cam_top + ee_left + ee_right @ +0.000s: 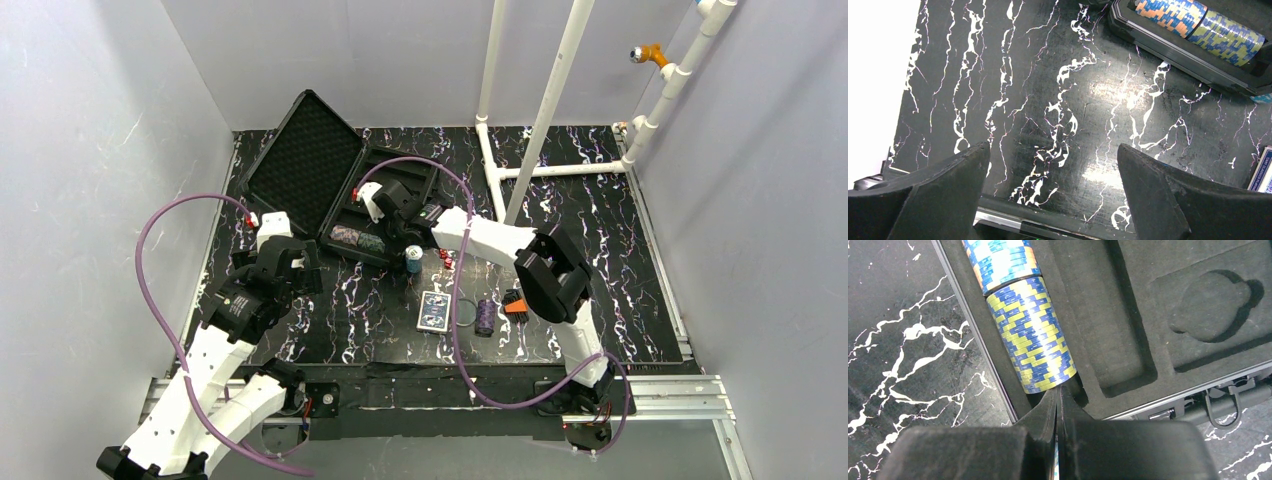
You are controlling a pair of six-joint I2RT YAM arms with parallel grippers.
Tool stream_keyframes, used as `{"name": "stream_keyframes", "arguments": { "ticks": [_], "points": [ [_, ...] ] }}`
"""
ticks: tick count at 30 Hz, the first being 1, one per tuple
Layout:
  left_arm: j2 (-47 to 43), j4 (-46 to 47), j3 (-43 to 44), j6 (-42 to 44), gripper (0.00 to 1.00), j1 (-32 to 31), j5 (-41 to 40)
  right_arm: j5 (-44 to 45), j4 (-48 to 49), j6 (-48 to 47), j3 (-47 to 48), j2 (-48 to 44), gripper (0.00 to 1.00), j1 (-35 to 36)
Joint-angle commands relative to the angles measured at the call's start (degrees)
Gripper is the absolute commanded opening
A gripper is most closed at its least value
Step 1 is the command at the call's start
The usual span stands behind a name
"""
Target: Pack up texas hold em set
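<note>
The black case [300, 165] lies open at the back left, its foam tray [1128, 300] holding two chip rolls end to end: a blue-and-yellow roll [1033, 335] and an orange-and-blue roll [1000, 262]. My right gripper [1059, 390] is shut, with its tips against the near end of the blue-and-yellow roll. A teal roll [413, 262] stands on the table in front of the case. The blue-backed card deck [434, 311] and a purple roll [485, 317] lie nearer. Left of the case, my left gripper [1054, 155] hangs open above bare table.
A small orange-and-black object [514, 303] sits beside the purple roll, and small red pieces [447, 258] lie near the teal roll. A white pipe frame [545, 110] rises at the back right. Grey walls enclose the black marbled table [620, 260].
</note>
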Motion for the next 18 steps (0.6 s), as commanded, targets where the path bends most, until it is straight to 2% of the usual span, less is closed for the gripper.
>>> {"name": "stream_keyframes", "arguments": {
  "ticks": [1,18],
  "points": [
    [0.03,-0.36,0.12,0.47,0.98,0.42,-0.46,-3.19,1.5,2.38,3.49,1.04,0.03,-0.01],
    [0.3,-0.02,0.04,0.7,0.98,0.46,-0.07,-7.1,2.89,3.61,6.14,3.39,0.04,0.06]
  ]
}}
